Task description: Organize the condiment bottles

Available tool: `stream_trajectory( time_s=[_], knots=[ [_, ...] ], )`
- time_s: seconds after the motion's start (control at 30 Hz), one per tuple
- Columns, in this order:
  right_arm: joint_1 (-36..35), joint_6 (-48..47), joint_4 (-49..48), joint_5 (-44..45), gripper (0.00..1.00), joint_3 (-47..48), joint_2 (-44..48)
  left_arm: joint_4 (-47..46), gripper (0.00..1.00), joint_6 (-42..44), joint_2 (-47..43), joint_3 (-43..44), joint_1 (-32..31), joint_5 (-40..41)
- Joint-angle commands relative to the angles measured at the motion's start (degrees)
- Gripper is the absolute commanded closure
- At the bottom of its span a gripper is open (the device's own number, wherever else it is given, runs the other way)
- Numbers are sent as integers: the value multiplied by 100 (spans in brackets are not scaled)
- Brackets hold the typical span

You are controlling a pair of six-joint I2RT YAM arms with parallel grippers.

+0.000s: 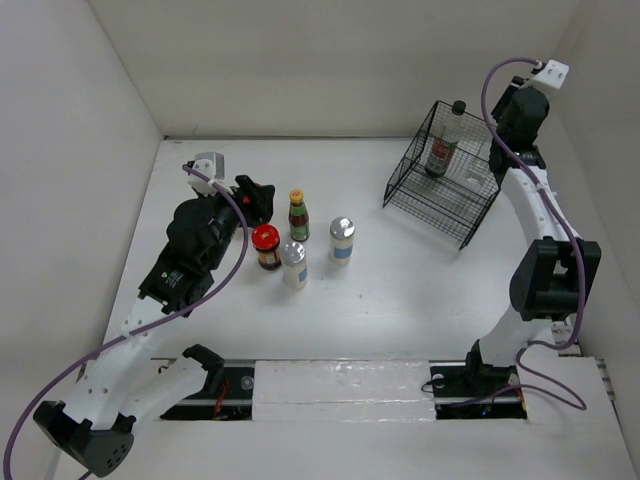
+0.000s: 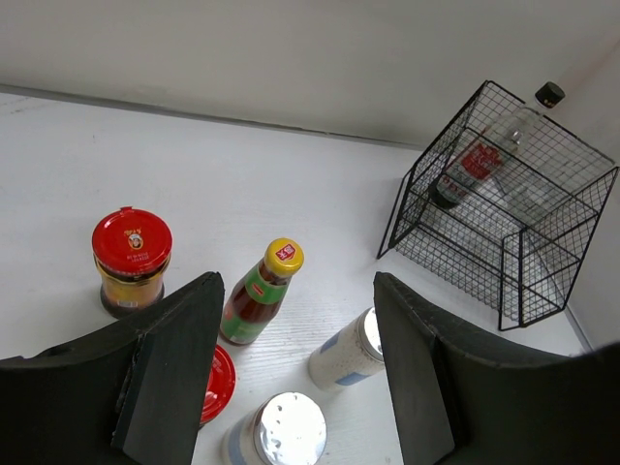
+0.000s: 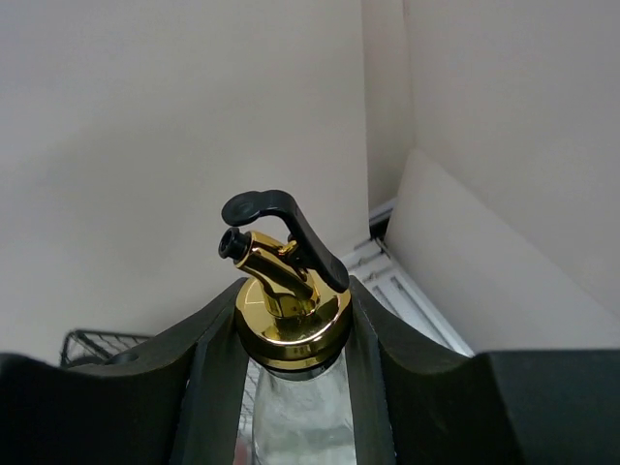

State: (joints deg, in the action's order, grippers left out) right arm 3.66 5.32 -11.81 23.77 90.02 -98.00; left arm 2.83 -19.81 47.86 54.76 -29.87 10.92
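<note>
Two bottles are at the basket, five out on the table. So early days, I'd say.

Basket sits upper right in the top view. Black-cap bottle leans inside it, cap above the wire rim.

Right tool is clamped on the gold-cap bottle at the neck, just under the cap, with the spout sticking up between the fingers. Neck grip makes sense to me: the body is smooth clear glass, the cap collar gives a stop against slipping, and the fingers stay above the wire on a drop-in. In the top view that arm is at the far upper right, by the basket's back corner. Can't tell whether the bottle hangs over the basket or just beside it; its body barely shows there.

Left tool is wide and empty, centre-left in the top view, over the cluster. Its wrist view:
- red-lid jar, left
- yellow-cap bottle, centre
- right shaker, just right of it
- front shaker, bottom edge
- second red-lid jar, mostly hidden behind the left finger

All close together but apart. The yellow-cap bottle sits between the jaws in that view, so it reads as lined up for the next pick. Holding back there keeps both arms from crowding the basket.

Risk: tight cluster plus wide jaws, so a neighbour could get knocked on the way down.
</note>
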Motion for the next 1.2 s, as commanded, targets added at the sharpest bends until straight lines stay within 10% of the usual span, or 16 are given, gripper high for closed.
stream_trajectory(
  time_s=[0.0,0.33,0.6,0.9,1.07,1.17],
  knots=[
    [-155,-58,-1139,260,81,-133,351,-222,41,-31,-31,-36,25,-55],
    [-269,-5,-1262,541,76,-766,351,-222,41,-31,-31,-36,25,-107],
    [-269,109,-1210,603,38,-898,544,-222,41,-31,-31,-36,25,-107],
    [-838,-162,-999,-659,24,-1013,1572,-169,40,-84,-31,-36,25,102],
    [-1666,-400,-137,-3040,76,-678,1327,-11,39,-294,-83,-36,25,726],
    [-2307,-146,-567,-4440,89,-1081,1082,51,39,-541,-136,-36,25,1201]
  ],
)
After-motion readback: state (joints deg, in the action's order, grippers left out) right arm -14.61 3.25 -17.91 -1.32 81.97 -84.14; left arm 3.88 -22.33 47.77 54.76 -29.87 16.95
